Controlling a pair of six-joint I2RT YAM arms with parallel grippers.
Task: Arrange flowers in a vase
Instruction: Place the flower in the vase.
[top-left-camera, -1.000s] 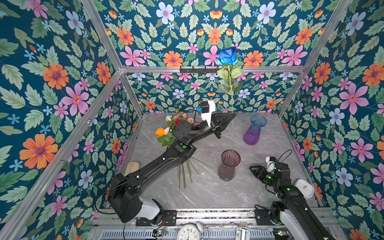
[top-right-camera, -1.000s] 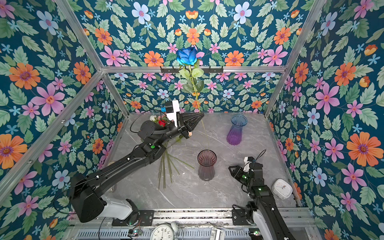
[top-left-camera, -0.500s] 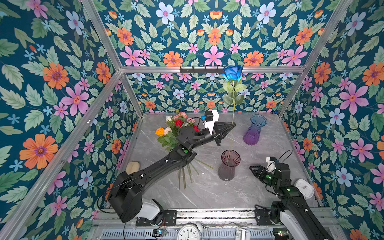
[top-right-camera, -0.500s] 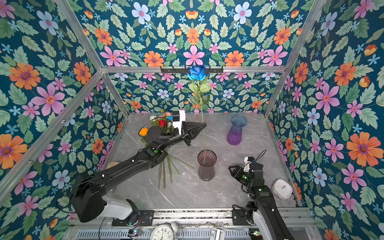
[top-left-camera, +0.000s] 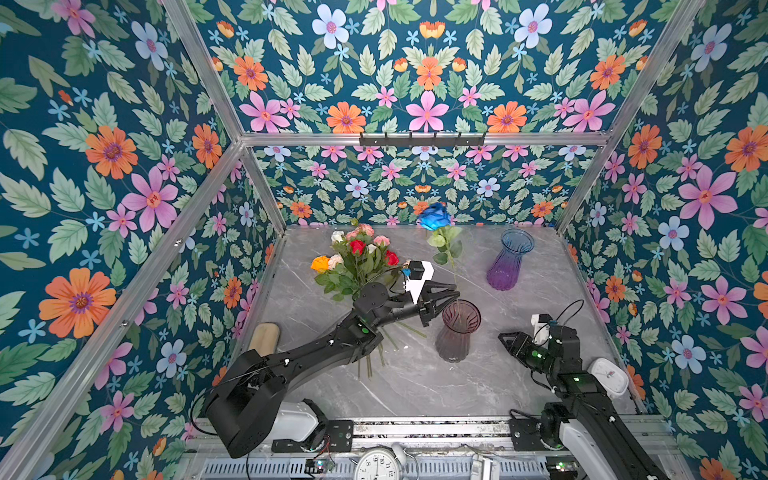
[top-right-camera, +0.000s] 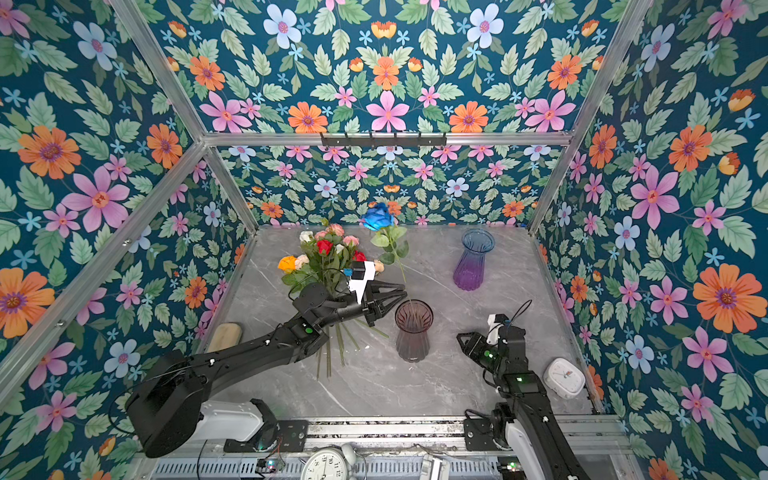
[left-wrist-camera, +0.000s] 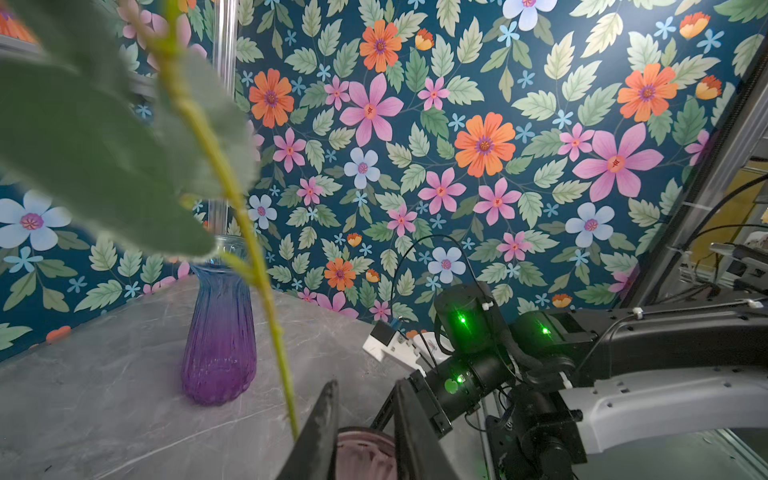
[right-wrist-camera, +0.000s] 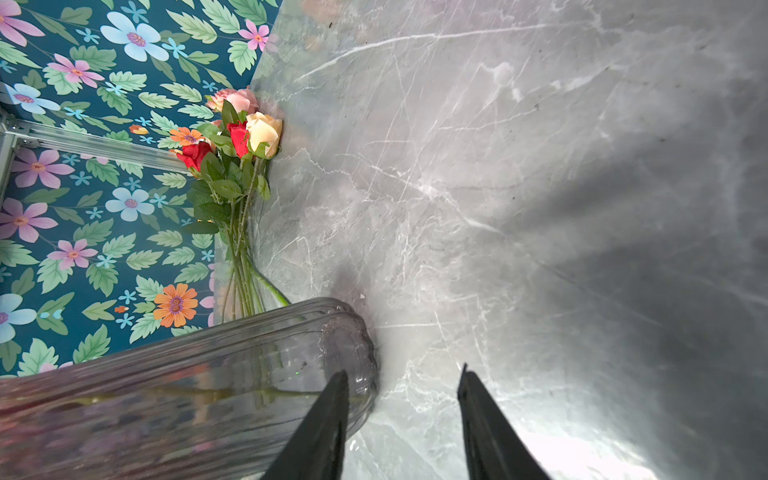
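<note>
The left arm stretched toward the middle, left gripper (top-left-camera: 457, 291) jaws slightly parted; right gripper (top-left-camera: 503, 337) sat low at near right, jaws apart.

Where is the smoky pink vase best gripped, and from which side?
Probably the ribbed body of the smoky pink vase, just under the flared rim, coming level from the robot's right. It stands upright; the blue rose rises from its mouth and the left fingers hang by the rim, so top and left look blocked.
</note>
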